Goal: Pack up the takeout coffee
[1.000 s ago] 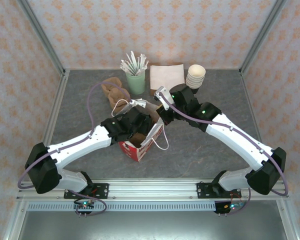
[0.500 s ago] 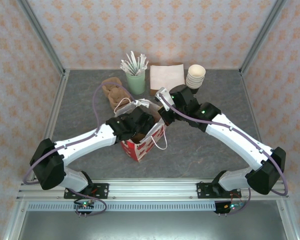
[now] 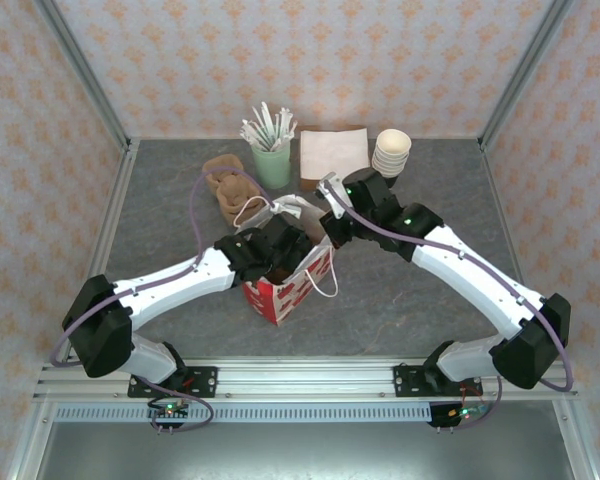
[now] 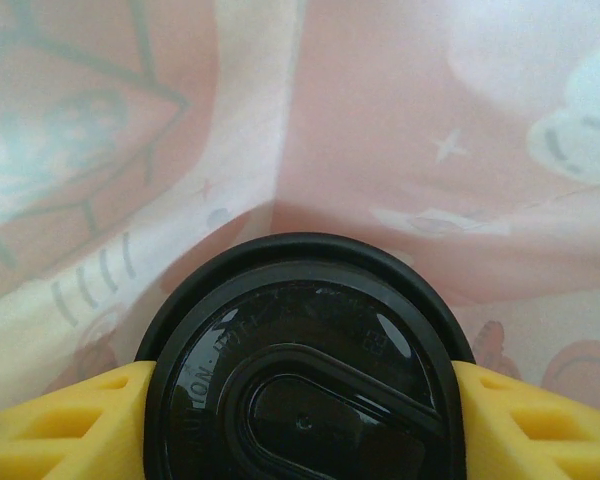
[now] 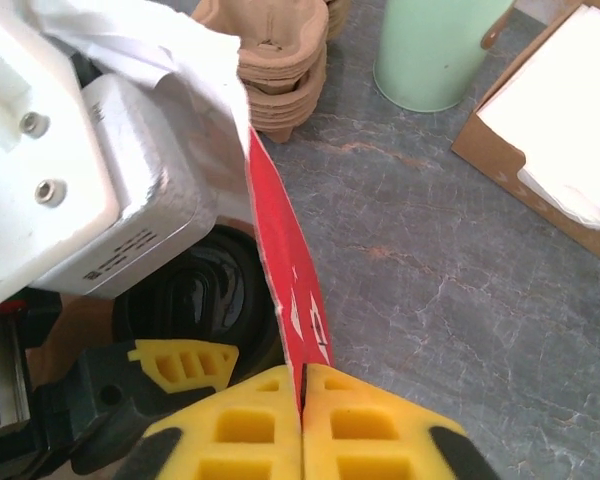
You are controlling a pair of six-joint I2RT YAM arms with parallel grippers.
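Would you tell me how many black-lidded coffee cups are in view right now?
1. The black-lidded coffee cup sits inside the paper bag, gripped by the left gripper, jaws on either side of its lid. More may be hidden deeper in the bag.

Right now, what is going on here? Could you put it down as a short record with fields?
Right gripper: pinching the top edge of the red-and-white paper bag
Left gripper: closed around the black-lidded takeout coffee cup, down inside that bag
Table behind: pale green cup of white sticks, stack of cream cups, brown pulp trays, white napkins
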